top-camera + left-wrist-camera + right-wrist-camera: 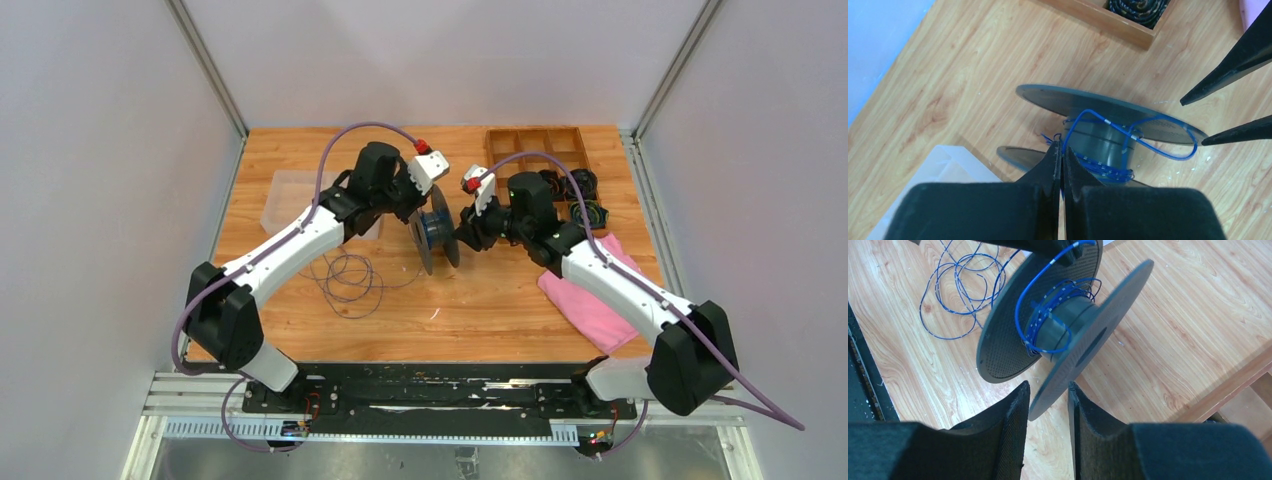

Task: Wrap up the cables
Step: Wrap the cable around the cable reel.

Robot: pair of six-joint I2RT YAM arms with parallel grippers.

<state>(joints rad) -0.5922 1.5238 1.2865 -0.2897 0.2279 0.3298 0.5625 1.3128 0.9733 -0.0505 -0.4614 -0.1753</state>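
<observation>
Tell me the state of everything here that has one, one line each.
Spool: standing on edge, a few turns wound.
Cable: mostly lying in loose loops.
Left gripper: shut on cable.
Right gripper: open, straddling spool flange.
Tray: some compartments hold bundles.

Sitting far right on the worktop [500,300]: a wooden divided tray [535,129] holding black coiled bundles [584,184]. Lying nearer, a pink cloth [590,305]; resting far left, a clear plastic bin [285,200].
</observation>
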